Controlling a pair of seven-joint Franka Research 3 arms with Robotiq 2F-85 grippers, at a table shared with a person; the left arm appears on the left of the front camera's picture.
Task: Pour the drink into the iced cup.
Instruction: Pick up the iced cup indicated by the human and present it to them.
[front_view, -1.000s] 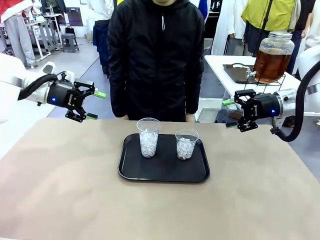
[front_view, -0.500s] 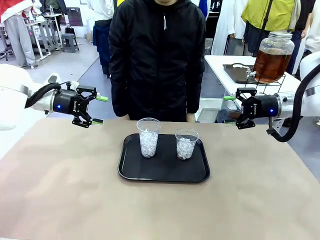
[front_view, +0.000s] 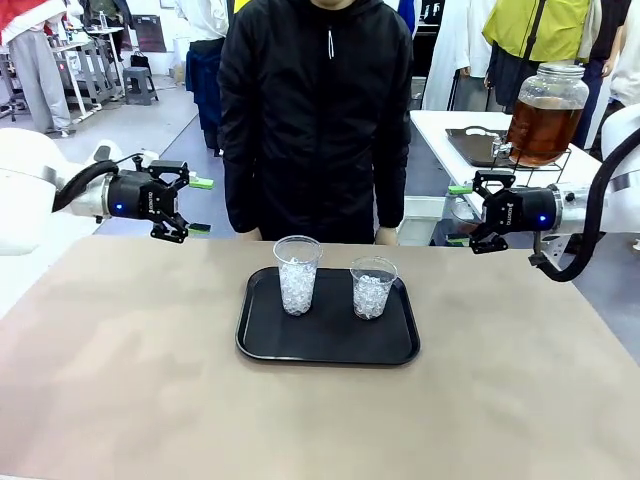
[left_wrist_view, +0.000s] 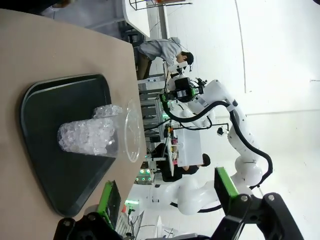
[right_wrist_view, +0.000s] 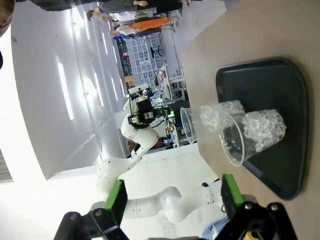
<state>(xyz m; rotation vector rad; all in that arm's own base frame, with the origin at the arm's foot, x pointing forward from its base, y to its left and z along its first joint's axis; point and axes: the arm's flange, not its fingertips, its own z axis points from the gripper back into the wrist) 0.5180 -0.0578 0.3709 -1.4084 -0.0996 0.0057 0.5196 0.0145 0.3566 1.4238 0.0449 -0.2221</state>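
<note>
Plastic tall cup (front_view: 297, 275), short cup (front_view: 372, 290): iced, on tray (front_view: 330, 350); likely light, crushable; grip mid-wall.
Left end effector (front_view: 199, 206): spread, empty.
Right end effector (front_view: 457, 215): spread, empty.

Tan table (front_view: 120, 400) with a black tray (front_view: 328, 348) (rounded corners) near its far middle.

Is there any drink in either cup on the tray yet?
No, the tall cup and the short cup hold only white ice.

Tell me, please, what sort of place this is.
Probably a lab or demo hall staged as a drinks counter: a tray holding a tall iced cup and a short iced cup, and a jar of amber drink on a side table.
</note>
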